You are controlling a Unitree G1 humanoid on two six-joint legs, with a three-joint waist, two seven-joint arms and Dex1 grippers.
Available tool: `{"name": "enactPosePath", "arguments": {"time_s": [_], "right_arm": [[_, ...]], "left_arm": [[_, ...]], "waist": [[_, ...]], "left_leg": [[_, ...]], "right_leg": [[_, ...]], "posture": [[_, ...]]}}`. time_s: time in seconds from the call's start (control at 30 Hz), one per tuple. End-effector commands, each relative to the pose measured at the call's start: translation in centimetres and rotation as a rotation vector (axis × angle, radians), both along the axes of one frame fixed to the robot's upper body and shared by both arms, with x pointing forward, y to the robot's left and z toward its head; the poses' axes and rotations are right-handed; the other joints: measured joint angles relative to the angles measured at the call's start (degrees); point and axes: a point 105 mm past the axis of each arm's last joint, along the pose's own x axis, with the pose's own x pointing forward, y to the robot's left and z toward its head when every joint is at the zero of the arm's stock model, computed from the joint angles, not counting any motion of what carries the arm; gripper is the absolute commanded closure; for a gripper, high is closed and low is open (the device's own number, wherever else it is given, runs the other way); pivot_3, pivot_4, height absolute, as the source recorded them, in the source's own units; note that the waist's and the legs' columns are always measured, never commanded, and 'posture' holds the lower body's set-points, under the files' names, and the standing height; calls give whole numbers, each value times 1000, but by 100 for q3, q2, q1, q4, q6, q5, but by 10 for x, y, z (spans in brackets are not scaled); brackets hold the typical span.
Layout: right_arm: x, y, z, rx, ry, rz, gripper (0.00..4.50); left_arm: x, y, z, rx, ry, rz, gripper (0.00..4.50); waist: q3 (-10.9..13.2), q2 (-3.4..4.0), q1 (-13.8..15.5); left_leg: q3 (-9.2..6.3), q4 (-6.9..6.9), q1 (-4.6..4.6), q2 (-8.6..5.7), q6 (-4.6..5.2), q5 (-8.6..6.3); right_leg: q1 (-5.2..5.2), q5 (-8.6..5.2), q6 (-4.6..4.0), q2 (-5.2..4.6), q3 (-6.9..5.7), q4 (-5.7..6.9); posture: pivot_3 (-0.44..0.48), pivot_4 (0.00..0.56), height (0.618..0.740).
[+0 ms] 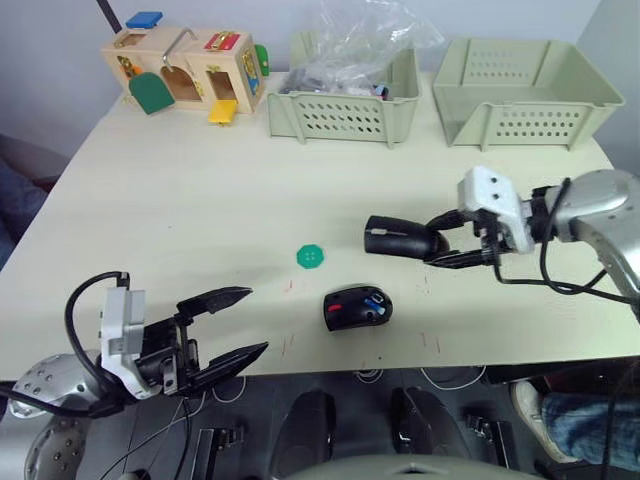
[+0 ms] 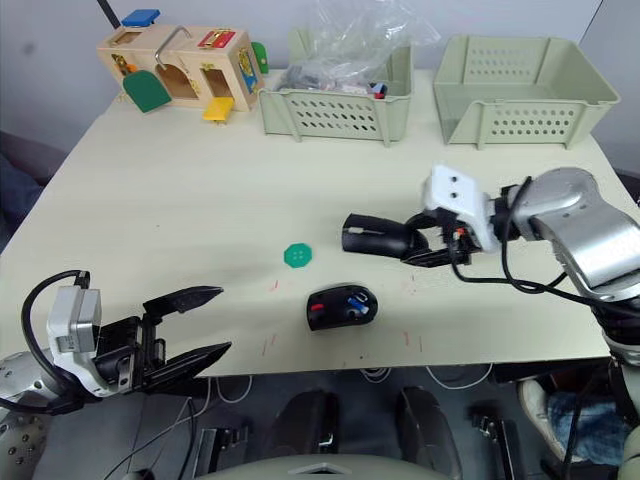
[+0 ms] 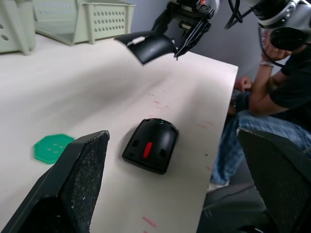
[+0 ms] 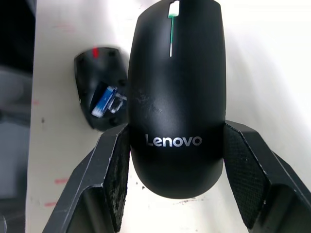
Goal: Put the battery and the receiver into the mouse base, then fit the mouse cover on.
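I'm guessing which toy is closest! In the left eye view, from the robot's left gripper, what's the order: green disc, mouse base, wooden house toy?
From the left gripper:
1. Green disc, just ahead, mid-table.
2. Mouse base, off to the right near the front edge, only a little farther.
3. Wooden house toy, in the far left corner.

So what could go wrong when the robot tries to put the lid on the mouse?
The right gripper holds the mouse cover in the air, off to one side of the mouse base, so it could come down crooked and not snap on. The battery looks a bit tilted, which might block the cover. Pushing could also slide the loose base.
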Motion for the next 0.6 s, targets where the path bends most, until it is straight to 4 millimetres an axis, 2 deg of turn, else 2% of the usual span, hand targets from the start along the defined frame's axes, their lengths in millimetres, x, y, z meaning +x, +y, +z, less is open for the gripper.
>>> {"name": "enactPosePath", "arguments": {"time_s": [0.03, 0.17, 0.23, 0.47, 0.6], "right_arm": [[-14, 16, -2, -69, 27, 76, 2267], [-10, 28, -17, -132, 33, 75, 2267], [-7, 34, -23, -135, 38, 65, 2267], [-5, 45, -39, -154, 45, 62, 2267], [-11, 51, -45, -159, 71, 94, 2267]], "left_arm": [[-4, 8, 18, -74, -102, -62, 0], [-1, 16, 19, -78, -17, -69, 0], [0, 18, 19, -83, -29, -63, 0], [-5, 29, 5, -63, -5, -18, 0], [-9, 33, -2, -52, 10, -4, 0]], "waist": [[1, 1, 2], [1, -2, -27], [1, -1, -53], [2, -1, -67], [1, -1, -68]], "left_leg": [[-1, -1, 0, 0, 0, 0], [0, 0, -2, -1, -1, 0], [-1, 0, -2, -2, -1, 0], [2, -1, -3, -3, -1, 0], [1, -1, -2, -2, -1, 0]], "right_leg": [[0, 0, 0, -1, -1, 0], [0, 0, -1, -3, -2, -2], [0, 0, -1, -4, -3, -1], [-1, 0, 0, -4, -1, -1], [-2, 0, -1, -3, -2, 1]], "posture": [[0, 150, 740], [0, 150, 740], [0, 150, 740], [0, 150, 740], [0, 150, 740]]}}
